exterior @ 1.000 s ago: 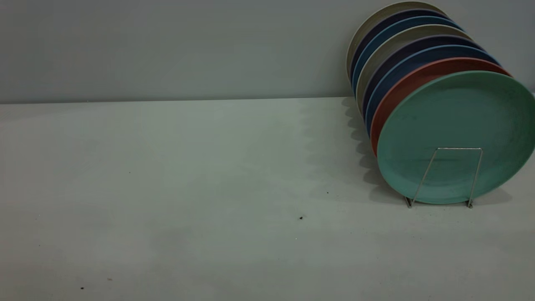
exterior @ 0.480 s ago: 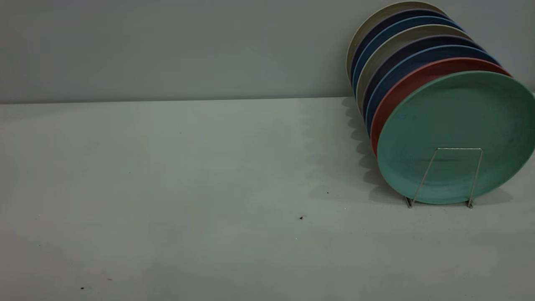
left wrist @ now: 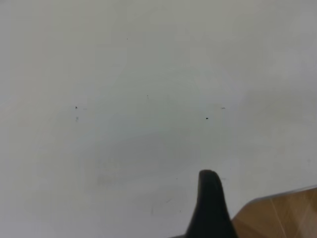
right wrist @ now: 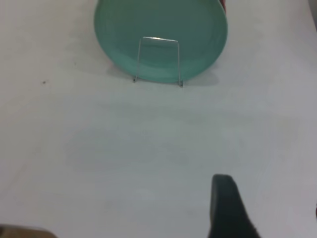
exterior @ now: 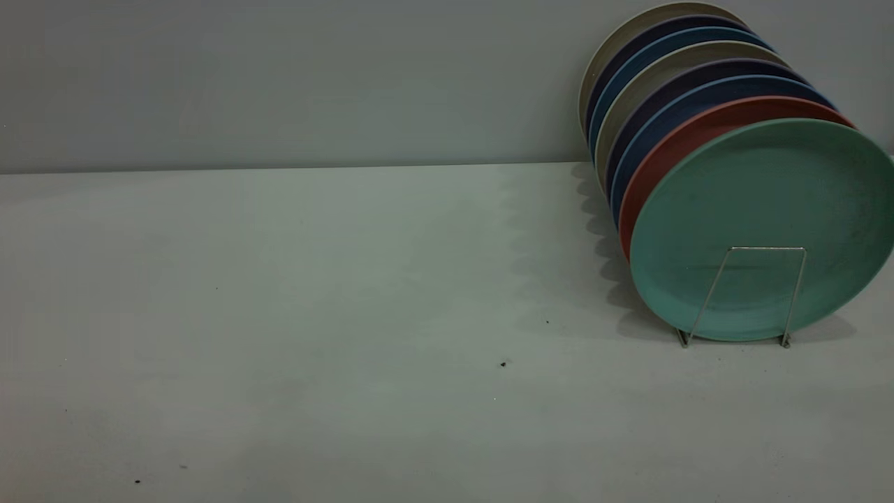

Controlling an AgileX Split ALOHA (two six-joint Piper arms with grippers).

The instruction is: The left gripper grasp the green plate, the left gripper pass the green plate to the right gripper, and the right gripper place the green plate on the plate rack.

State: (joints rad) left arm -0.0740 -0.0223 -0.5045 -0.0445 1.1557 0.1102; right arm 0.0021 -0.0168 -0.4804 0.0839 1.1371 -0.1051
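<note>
The green plate [exterior: 761, 195] stands upright as the front plate in the plate rack [exterior: 768, 248], leaning behind the front wire loop at the table's right. It also shows in the right wrist view [right wrist: 158, 20] with the rack loop [right wrist: 158, 38] in front of it. Neither gripper is in the exterior view. My right gripper [right wrist: 270, 198] hovers over bare table, well short of the rack, with only one black finger [right wrist: 225, 208] clearly showing and nothing between the jaws. My left gripper [left wrist: 265, 193] is over bare table near its edge, empty, with one finger [left wrist: 210, 208] showing.
Behind the green plate stand a salmon-pink plate [exterior: 670, 150], several dark blue plates [exterior: 649, 91] and beige ones, all leaning in a row. A grey wall runs behind the white table [exterior: 314, 314]. A wooden floor [left wrist: 282, 218] shows past the table's edge.
</note>
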